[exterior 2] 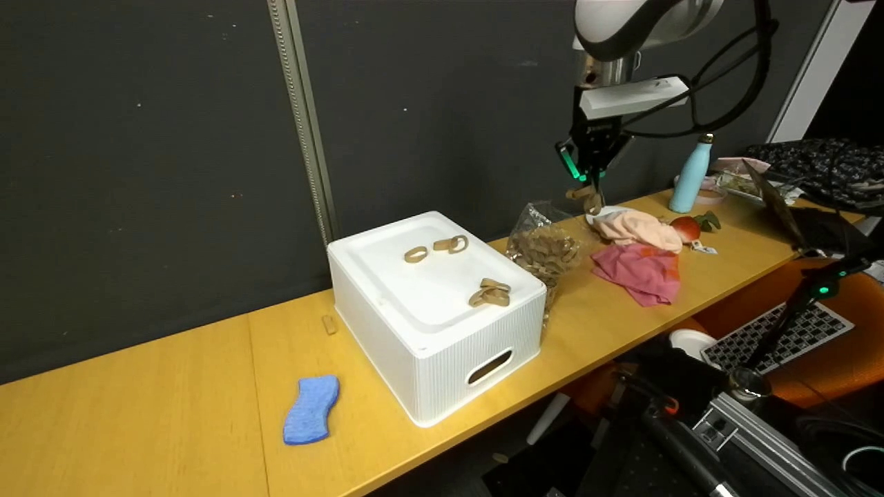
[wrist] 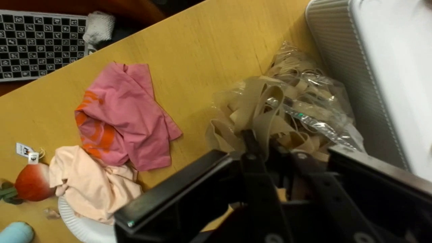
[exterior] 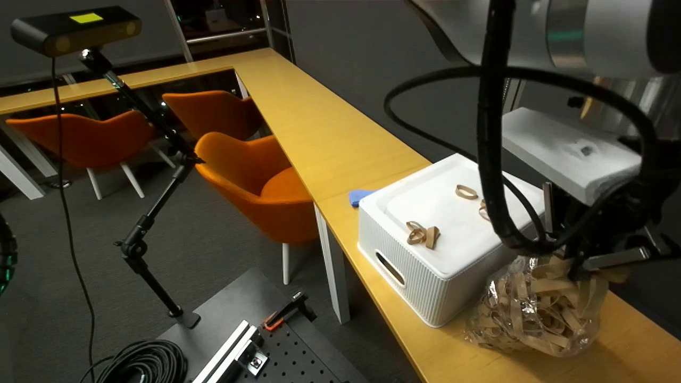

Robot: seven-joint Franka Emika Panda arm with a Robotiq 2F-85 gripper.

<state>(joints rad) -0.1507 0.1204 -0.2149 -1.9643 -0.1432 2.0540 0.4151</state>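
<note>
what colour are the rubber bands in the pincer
The rubber bands are plain tan, clearest in the wrist view.

In both exterior views the arm (exterior 2: 604, 21) reached in from the upper right, its pale links running out of view at the top. Beneath them the silvery wrist (exterior 2: 609, 73) stood nearly vertical, with a white block (exterior 2: 632, 98) fixed below it and, in an exterior view, a thick black cable (exterior: 489, 133) bowing out to the left and down. The pincer (exterior 2: 593, 183) hung lowest, pointing downward, its black fingers (wrist: 260, 185) close together in a pinch. In the wrist view those fingers extended upward from the bottom edge, right of centre, converging toward their tips, while the outer linkage bars (wrist: 172, 190) splayed to the left and right of them.
</note>
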